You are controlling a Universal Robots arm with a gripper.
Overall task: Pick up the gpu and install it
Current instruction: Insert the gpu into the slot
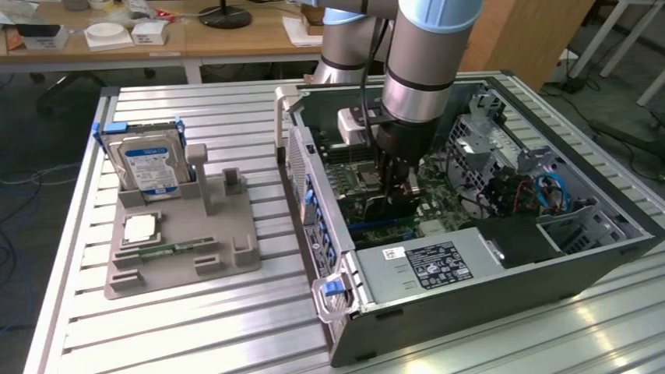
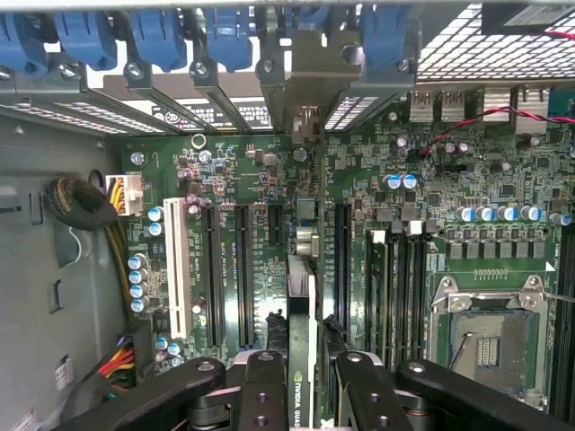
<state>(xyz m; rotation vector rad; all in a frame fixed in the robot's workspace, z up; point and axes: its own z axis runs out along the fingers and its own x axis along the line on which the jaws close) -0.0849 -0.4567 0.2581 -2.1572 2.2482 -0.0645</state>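
In the exterior view the arm point(image 1: 426, 47) is cut off by the top edge. The gripper point(image 1: 398, 195) reaches down into the computer case point(image 1: 457, 296), where its tips sink among dark parts and cannot be made out. In the wrist view the gpu point(image 2: 301, 350) shows edge-on. Its near end and the 2 fingers point(image 2: 265, 395) flanking it run off the picture's edge, and the blue latches point(image 2: 157, 36) are cropped too. Print on the hard drive point(image 1: 149, 160) is too small to read.
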